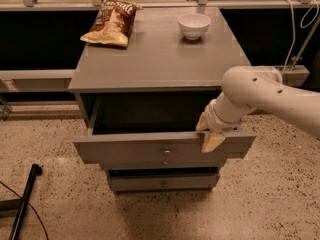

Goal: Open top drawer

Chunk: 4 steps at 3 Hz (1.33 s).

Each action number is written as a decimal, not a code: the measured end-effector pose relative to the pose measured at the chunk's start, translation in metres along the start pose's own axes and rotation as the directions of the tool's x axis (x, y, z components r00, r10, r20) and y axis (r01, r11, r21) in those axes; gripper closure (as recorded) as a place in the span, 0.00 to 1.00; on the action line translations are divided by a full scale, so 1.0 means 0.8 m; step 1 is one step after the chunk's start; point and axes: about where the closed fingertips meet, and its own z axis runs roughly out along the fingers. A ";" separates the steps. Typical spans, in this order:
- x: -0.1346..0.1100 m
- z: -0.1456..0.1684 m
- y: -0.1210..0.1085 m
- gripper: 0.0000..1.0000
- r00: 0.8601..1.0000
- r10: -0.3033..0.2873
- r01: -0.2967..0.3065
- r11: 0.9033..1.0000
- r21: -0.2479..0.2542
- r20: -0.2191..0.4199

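The top drawer (125, 151) is a wide grey drawer with a small round metal knob (167, 152) at the centre of its front. It stands pulled out from the grey cabinet (155, 59), and its dark inside shows. My gripper (207, 134) is at the right part of the drawer's front panel, its tan fingers (211, 143) hooked over the top edge, one inside and one outside. The white arm (265, 96) reaches in from the right. Two narrower drawers (162, 183) sit below.
A brown snack bag (111, 23) lies on the cabinet top at the back left. A white bowl (194, 25) stands at the back right. A black pole (24, 201) lies on the speckled floor at the left. Cables (295, 29) hang at the right.
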 end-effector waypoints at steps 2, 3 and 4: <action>0.001 0.002 0.000 0.00 1.000 0.001 -0.001 1.000 -0.009 0.003; 0.014 0.024 -0.002 0.00 0.999 0.010 -0.007 0.995 -0.097 0.032; 0.031 0.041 0.006 0.04 0.998 0.037 -0.027 0.985 -0.172 0.052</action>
